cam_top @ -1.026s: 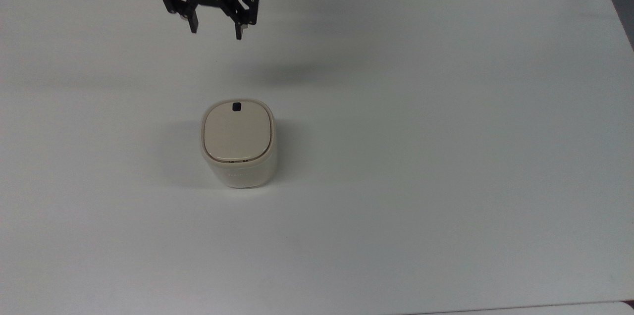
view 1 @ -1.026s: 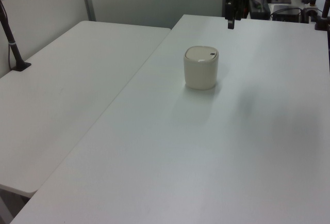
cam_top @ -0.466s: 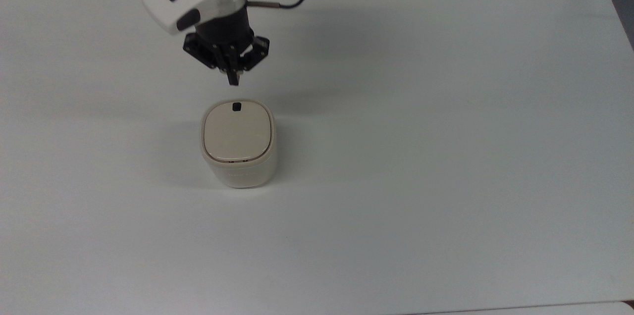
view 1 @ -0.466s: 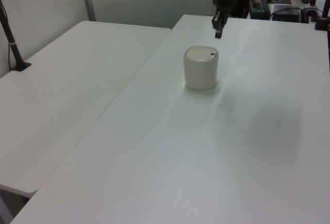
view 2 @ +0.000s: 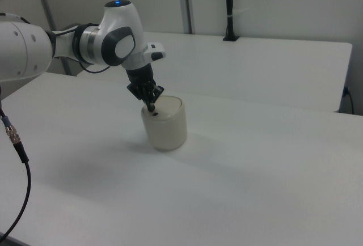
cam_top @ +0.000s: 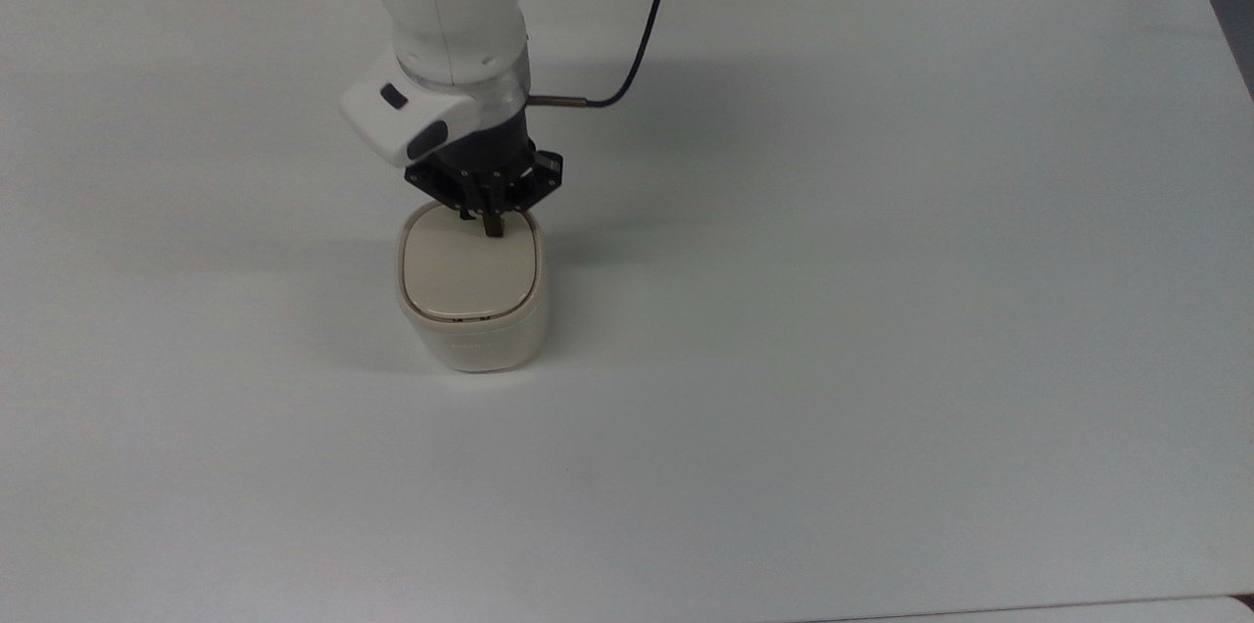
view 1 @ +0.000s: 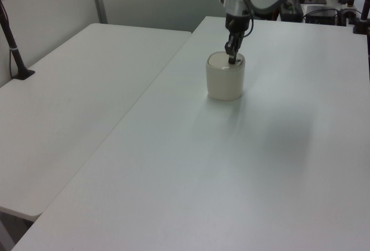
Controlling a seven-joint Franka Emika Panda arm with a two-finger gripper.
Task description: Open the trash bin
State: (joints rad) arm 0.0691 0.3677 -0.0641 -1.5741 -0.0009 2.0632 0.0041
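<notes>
No legible text, label, brand, number or sign. The trash bin (cam_top: 470, 310) carries a faint embossed mark on its front wall in the top view — too small and pale to read. The white table (cam_top: 882, 310) is unmarked — plain throughout.

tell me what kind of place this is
Probably a robotics lab or office workspace: a white robot arm works over a plain white table holding just a small trash bin, with partition walls and black camera poles behind.
</notes>
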